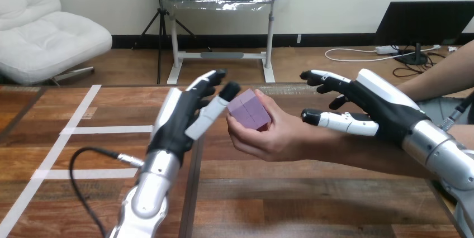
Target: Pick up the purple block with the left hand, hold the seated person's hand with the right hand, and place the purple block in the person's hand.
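Nearest: the left arm rises from the bottom edge over the bench (313, 193), its silver forearm tilted up and slightly right. The left hand (181, 118) stands upright, back to the left, fingers straight and unclenched, gripping nothing. One extended finger (211, 115) slants right, its dark tip at the left face of the purple block (250, 110); whether it touches cannot be told.

The right arm enters from the lower right. The right hand (385, 106) points left, palm down, above the person's wrist. Its fingers (324, 76) are stretched out and spread, and its thumb (338, 120) lies level just beside the wrist. Nothing is curled round the wrist, so the hand is open; contact cannot be confirmed.

Middle: the person's hand (274, 137) reaches in from the right, raised off the bench between the two robot hands. The purple block sits in it, held by the person's curled fingers, tilted with a corner upward. It is just right of the left hand and well left of the right hand's palm.

Count: one purple block, one person's hand, two robot hands.

Farther left: white tape lines (106, 129) cross the bench.
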You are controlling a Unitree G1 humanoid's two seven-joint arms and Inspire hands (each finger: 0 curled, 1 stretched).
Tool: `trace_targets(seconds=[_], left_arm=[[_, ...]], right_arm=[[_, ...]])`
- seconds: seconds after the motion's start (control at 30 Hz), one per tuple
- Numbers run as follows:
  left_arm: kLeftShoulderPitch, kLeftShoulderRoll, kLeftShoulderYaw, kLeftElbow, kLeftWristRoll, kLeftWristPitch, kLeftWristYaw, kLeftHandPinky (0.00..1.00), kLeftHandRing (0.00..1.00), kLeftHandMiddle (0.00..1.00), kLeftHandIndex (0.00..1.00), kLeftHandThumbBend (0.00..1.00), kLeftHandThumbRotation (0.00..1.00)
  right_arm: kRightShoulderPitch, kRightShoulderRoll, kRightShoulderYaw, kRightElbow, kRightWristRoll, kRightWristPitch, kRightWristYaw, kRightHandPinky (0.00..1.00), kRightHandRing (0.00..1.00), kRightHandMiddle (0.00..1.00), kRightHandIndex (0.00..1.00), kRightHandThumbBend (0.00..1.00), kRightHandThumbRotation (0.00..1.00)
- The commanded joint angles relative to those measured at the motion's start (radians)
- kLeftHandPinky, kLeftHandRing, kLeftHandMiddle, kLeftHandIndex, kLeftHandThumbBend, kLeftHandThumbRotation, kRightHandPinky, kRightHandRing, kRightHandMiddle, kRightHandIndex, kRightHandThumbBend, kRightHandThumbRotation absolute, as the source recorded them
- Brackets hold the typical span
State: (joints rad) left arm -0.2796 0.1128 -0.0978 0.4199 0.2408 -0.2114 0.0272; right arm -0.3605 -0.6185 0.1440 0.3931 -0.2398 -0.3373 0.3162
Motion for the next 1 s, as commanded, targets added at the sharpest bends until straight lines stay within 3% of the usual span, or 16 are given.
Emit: trace_targets(seconds=[0.0, 0.23, 0.53, 0.97], left_arm=[[0.006, 0.007, 0.029, -0.119, -0.016, -0.059, 0.031, 0.8, 0.85, 0.87, 0.86, 0.84, 0.99], [0.053, 0.005, 0.047, -0.18, -0.029, -0.086, 0.043, 0.72, 0.81, 0.85, 0.83, 0.78, 0.97], [0.118, 0.014, 0.066, -0.289, -0.041, -0.076, 0.035, 0.7, 0.82, 0.84, 0.83, 0.7, 0.99], [0.21, 0.008, 0.094, -0.468, -0.05, -0.054, 0.031, 0.71, 0.81, 0.82, 0.81, 0.68, 1.0]], right_arm=[[0.008, 0.025, -0.041, 0.002, 0.039, -0.016, -0.01, 0.73, 0.87, 0.9, 0.92, 0.94, 0.95], [0.018, 0.03, -0.048, -0.017, 0.077, -0.027, 0.003, 0.75, 0.87, 0.9, 0.92, 0.95, 0.96], [0.032, 0.038, -0.062, -0.051, 0.13, -0.042, 0.027, 0.75, 0.86, 0.9, 0.91, 0.96, 0.97], [0.061, 0.071, -0.09, -0.078, 0.223, -0.131, 0.054, 0.75, 0.86, 0.89, 0.9, 0.93, 0.97]])
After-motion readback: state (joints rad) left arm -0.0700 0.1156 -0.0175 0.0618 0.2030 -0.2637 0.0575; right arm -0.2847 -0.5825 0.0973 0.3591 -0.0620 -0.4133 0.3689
